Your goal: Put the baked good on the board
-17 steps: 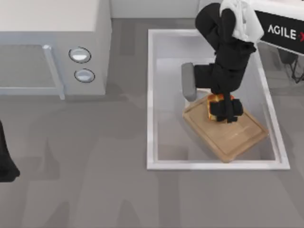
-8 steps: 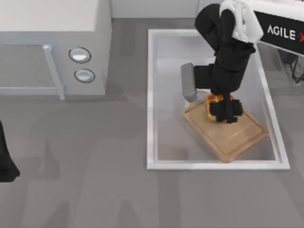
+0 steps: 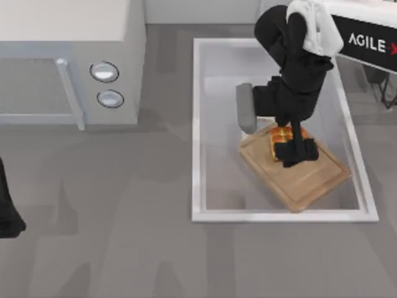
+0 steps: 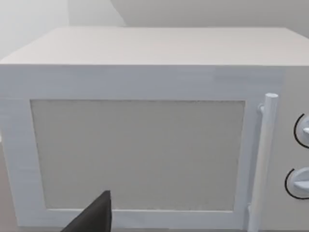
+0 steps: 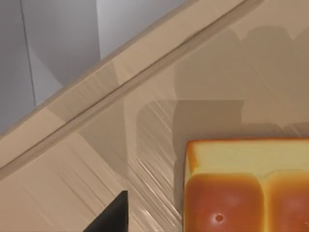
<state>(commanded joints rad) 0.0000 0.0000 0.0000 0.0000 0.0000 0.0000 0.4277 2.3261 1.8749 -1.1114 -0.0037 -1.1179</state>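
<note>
The baked good (image 3: 281, 134), golden-orange and glossy, lies flat on the light-brown wooden board (image 3: 307, 177), near its far end. My right gripper (image 3: 296, 152) hangs directly over it, open. In the right wrist view one dark fingertip (image 5: 113, 215) stands a gap away from the baked good (image 5: 246, 186), which rests on the board (image 5: 96, 145) inside its grooved rim. My left arm (image 3: 7, 211) is parked at the table's left edge; its fingertip (image 4: 94, 217) faces the microwave.
The board sits slanted inside a white shallow tray (image 3: 197, 130) on the right half of the table. A white microwave (image 3: 68, 62) with two knobs and a bar handle stands at the back left. Grey tabletop (image 3: 124, 236) spreads across the front.
My right gripper's fingers have come off the baked good, and more of it now shows on the board beside the gripper. The left arm has not moved.
</note>
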